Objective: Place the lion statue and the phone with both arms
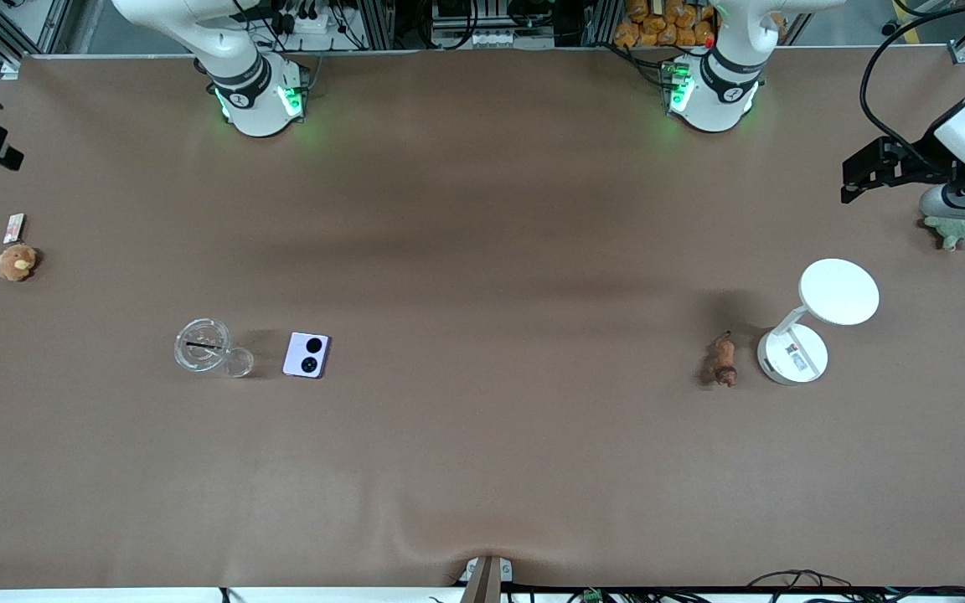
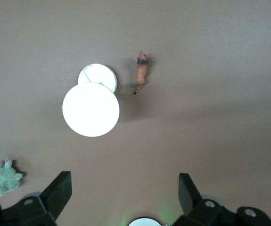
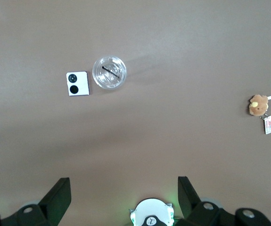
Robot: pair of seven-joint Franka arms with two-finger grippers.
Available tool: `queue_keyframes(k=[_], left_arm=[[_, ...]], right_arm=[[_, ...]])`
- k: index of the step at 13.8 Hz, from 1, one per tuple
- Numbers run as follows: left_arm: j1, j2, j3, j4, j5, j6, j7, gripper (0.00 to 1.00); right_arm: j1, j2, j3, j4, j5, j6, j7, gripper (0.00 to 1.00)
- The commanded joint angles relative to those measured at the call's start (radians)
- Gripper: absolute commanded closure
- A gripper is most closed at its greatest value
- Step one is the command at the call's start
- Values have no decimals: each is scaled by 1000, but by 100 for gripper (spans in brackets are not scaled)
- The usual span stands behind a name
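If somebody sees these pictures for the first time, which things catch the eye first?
The white round lamp stands out near the left arm's end of the table, with the small lion statue lying beside it. Toward the right arm's end, the lilac phone lies flat beside a clear glass cup. The left hand and right hand hang open, high above the table.

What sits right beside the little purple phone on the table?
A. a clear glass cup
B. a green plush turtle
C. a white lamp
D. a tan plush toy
A: the phone lies beside the clear glass cup, toward the right arm's end of the table.
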Motion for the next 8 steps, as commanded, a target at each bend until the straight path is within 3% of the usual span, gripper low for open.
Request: queue_keyframes(k=[1,8], left_arm=[[13,-8,-3,-7,-20,8,5,0],[13,-7,-2,-8,-20,8,6,0]], right_arm=[[6,-44,9,-55,-22,21,-6,0],[-4,-70,6,-103,-13,48,1,0]])
